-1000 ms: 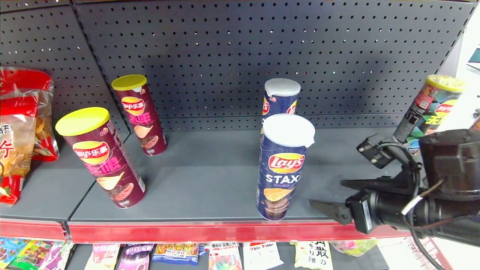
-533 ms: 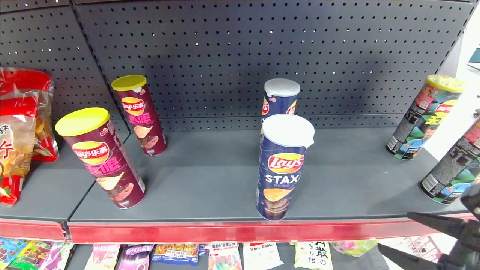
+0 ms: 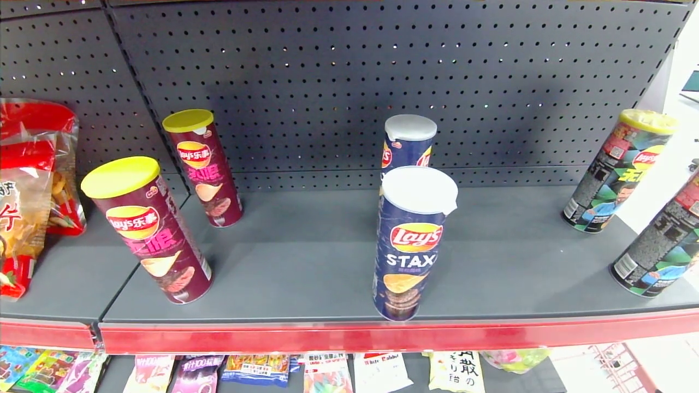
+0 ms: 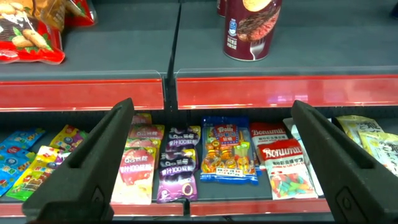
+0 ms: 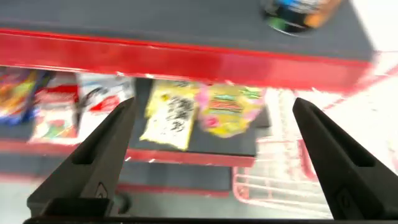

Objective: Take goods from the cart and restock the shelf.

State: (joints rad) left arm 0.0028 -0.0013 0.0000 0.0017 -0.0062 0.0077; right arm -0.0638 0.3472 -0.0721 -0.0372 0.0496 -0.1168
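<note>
On the grey shelf (image 3: pixel 306 267) stand two maroon chip cans with yellow lids (image 3: pixel 147 229) at the left. Two blue cans (image 3: pixel 412 240) are in the middle, one behind the other. Two black-and-green cans (image 3: pixel 617 169) stand at the right, the nearer one (image 3: pixel 658 245) by the front edge. My left gripper (image 4: pixel 212 104) is open below the shelf's red front lip (image 4: pixel 249 90), facing the lower shelf under a maroon can (image 4: pixel 252 28). My right gripper (image 5: pixel 212 102) is open and empty, below the red lip (image 5: pixel 186 59) near a black-and-green can (image 5: pixel 298 12).
Red snack bags (image 3: pixel 33 180) fill the shelf's left end. Candy and snack packets (image 4: pixel 227 149) lie on the lower shelf (image 3: pixel 327 371). The cart's red wire frame (image 5: pixel 280 186) is low at the right (image 3: pixel 614 360). Open shelf floor lies between the can groups.
The right arm has pulled right, out of the head view, with its gripper open. The front black-and-green can it covered now stands in plain sight.
</note>
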